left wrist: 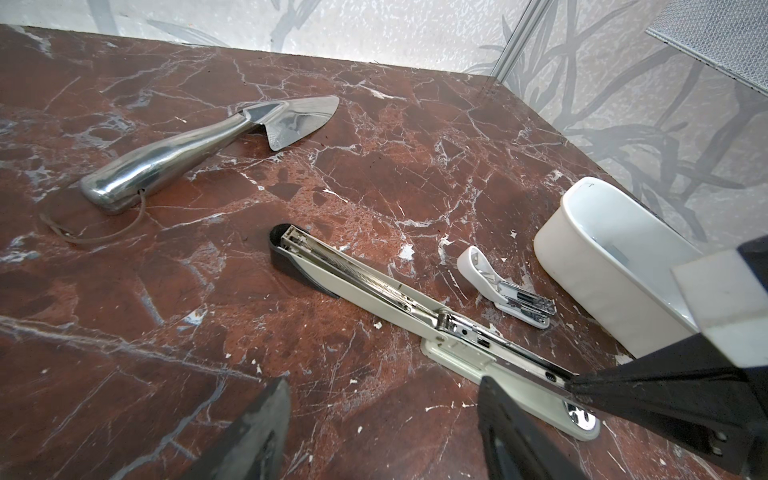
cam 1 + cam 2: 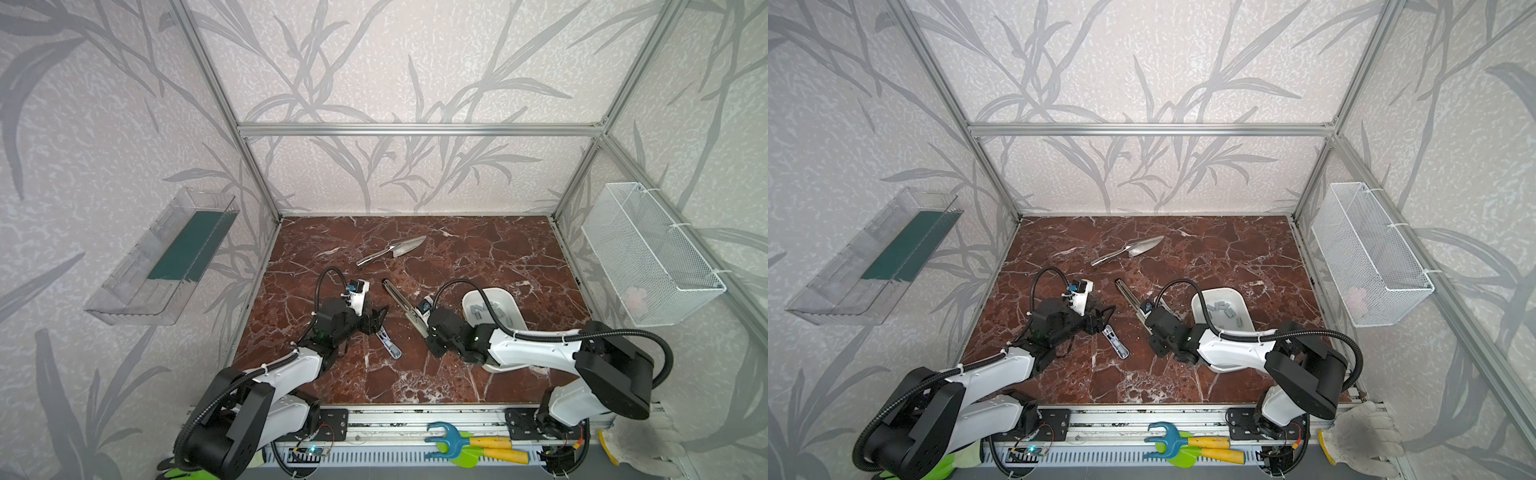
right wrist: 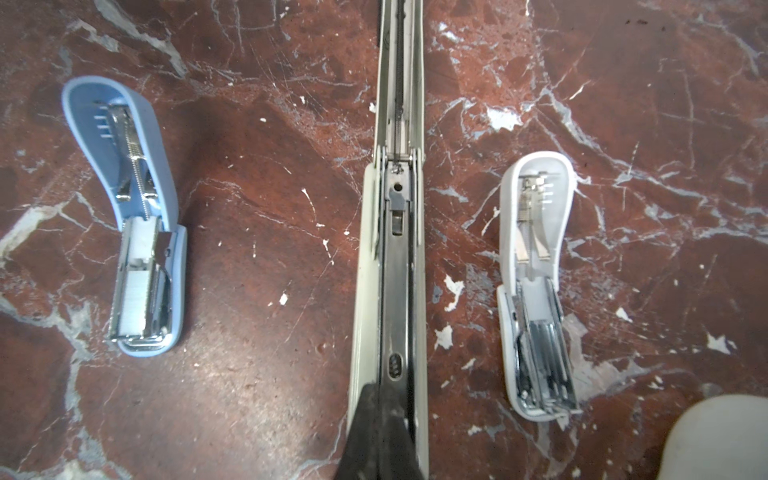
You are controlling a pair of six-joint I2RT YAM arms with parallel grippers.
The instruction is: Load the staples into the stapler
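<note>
A long grey stapler [image 2: 395, 293] lies opened flat in the middle of the marble table, its magazine channel [image 3: 395, 249] bare. My right gripper [image 3: 384, 399] is shut, its tips resting on the near end of that channel; I see nothing between the fingers. The staples [image 2: 1223, 309], several dull-grey strips, lie in a white tray [image 2: 509, 299] beside the right arm. My left gripper [image 1: 382, 428] is open over bare table, one finger [image 1: 511, 428] close to the long stapler's base. A small blue stapler [image 3: 133, 216] and a small white stapler [image 3: 536, 291] lie opened on either side.
A metal trowel [image 2: 392, 250] lies further back. A clear bin [image 2: 162, 257] hangs on the left wall and a wire basket [image 2: 652, 253] on the right wall. Plastic garden tools [image 2: 469, 446] lie on the front rail.
</note>
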